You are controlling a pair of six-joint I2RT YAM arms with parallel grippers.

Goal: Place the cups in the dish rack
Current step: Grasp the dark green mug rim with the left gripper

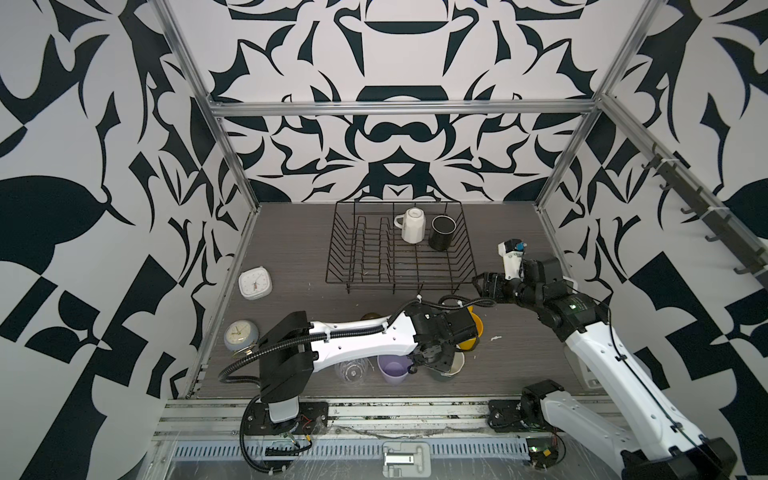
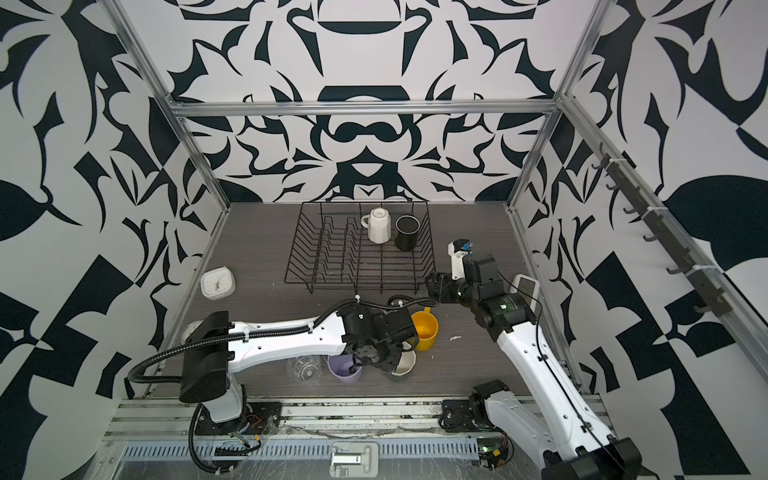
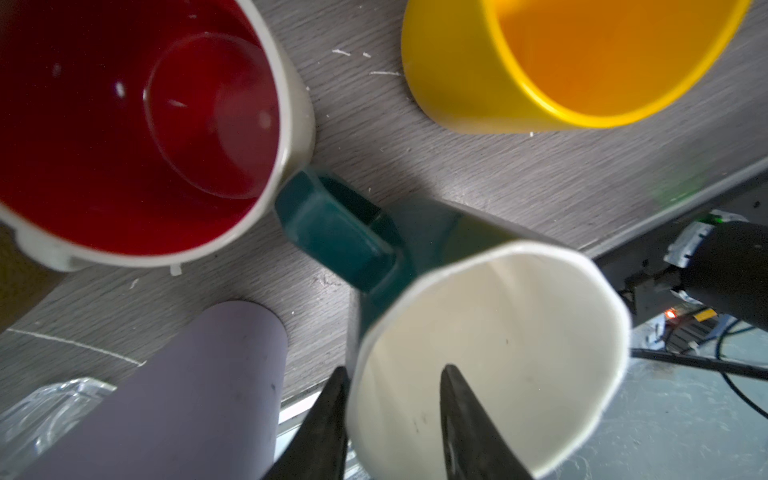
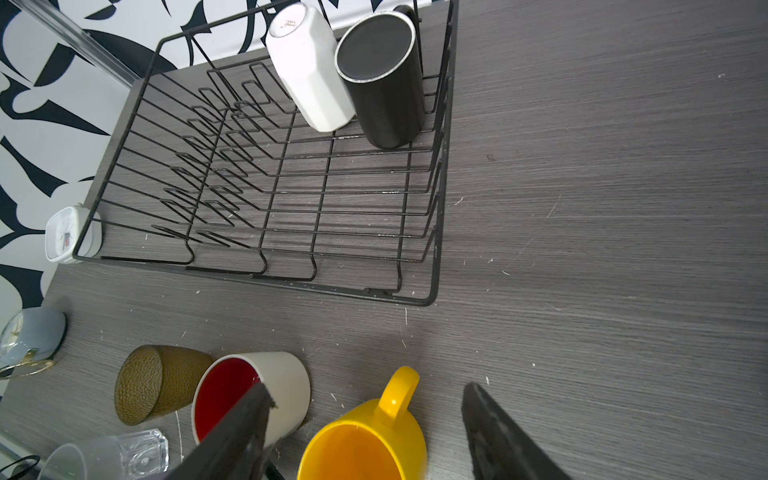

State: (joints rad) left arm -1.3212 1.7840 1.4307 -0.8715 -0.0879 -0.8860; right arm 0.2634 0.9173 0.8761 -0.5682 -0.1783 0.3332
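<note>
In both top views I see the white mug [image 1: 412, 226] and black mug [image 2: 406, 232] standing in the dish rack [image 1: 395, 282], far right corner.

Left wrist: my left gripper [image 3: 392, 374] straddles the rim of the teal mug [image 3: 498, 332], jaws not yet pinching it.

Right wrist: my right gripper [image 4: 365, 390] gapes empty near the yellow mug [image 4: 365, 440].

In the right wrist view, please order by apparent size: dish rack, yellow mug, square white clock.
1. dish rack
2. yellow mug, though it is nearest the camera
3. square white clock
</note>
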